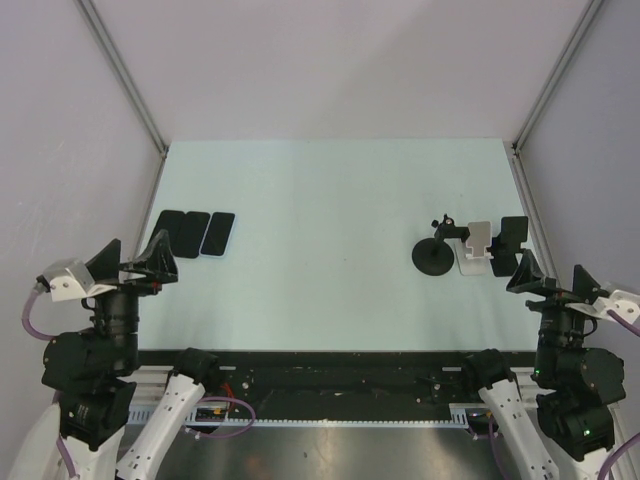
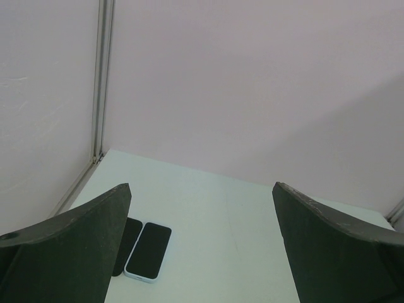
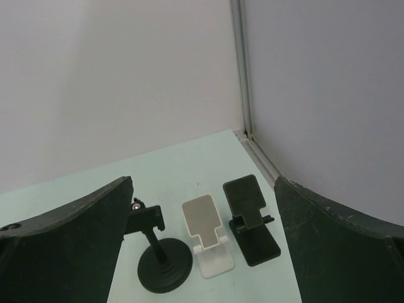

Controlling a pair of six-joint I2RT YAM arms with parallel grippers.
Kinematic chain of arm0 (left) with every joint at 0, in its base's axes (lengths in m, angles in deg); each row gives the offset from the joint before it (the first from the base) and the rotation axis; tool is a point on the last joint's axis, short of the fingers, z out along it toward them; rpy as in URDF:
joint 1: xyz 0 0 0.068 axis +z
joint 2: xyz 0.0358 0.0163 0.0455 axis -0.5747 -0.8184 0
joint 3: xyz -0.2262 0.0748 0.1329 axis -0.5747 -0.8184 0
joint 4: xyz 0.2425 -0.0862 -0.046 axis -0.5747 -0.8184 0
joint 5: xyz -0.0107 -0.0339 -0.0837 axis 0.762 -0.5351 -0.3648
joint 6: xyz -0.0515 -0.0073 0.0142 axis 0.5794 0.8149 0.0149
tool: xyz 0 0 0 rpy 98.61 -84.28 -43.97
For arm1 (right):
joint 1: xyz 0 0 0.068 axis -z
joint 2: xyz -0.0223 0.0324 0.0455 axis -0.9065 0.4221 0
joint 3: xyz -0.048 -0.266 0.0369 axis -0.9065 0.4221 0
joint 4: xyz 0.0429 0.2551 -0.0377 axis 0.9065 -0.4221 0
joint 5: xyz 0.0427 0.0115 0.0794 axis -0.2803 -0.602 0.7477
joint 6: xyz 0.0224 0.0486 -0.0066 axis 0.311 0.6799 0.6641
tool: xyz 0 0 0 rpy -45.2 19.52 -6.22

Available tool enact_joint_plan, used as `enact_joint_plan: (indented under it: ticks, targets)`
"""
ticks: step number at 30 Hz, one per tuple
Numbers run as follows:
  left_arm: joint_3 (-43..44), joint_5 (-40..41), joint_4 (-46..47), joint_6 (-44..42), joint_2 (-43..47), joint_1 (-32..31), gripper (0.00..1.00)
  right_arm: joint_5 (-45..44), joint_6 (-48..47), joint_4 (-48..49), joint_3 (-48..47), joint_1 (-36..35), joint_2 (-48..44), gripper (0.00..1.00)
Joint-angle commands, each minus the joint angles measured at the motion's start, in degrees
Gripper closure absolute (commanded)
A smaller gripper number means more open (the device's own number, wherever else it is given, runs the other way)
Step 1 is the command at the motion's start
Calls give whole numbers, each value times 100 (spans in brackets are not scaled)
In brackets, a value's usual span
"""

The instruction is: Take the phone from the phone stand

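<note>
The left end effector (image 1: pixel 133 257) was wide open and held nothing. It hung by the near left corner of the surface (image 1: pixel 330 200). Three phones (image 1: pixel 193 233) lay flat on the surface just past it, side by side in a row. In the left wrist view, the pale-edged phone (image 2: pixel 149 250) showed low down between the fingers (image 2: pixel 76 246), ahead of them and not touching. The right end effector (image 1: pixel 553 275) was wide open too and held nothing. It hung at the near right side. Three stands (image 1: pixel 477 247) stood just ahead of it: a round stand (image 3: pixel 161 252), a white stand (image 3: pixel 205 237) and a black stand (image 3: pixel 249 218). The phones were well apart from the stands, across the surface.
</note>
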Motion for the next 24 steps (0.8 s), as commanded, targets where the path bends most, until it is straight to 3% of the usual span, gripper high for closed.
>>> enact_joint_plan:
  ticks: [1, 24]
  targets:
    - [75, 237, -17, 105, 82, -26, 0, 30, -90, -23, 71, 16, 11, 0]
    - [-268, 71, 1, 298, -58, -53, 0, -181, 16, -111, 352, 69, 2, 0]
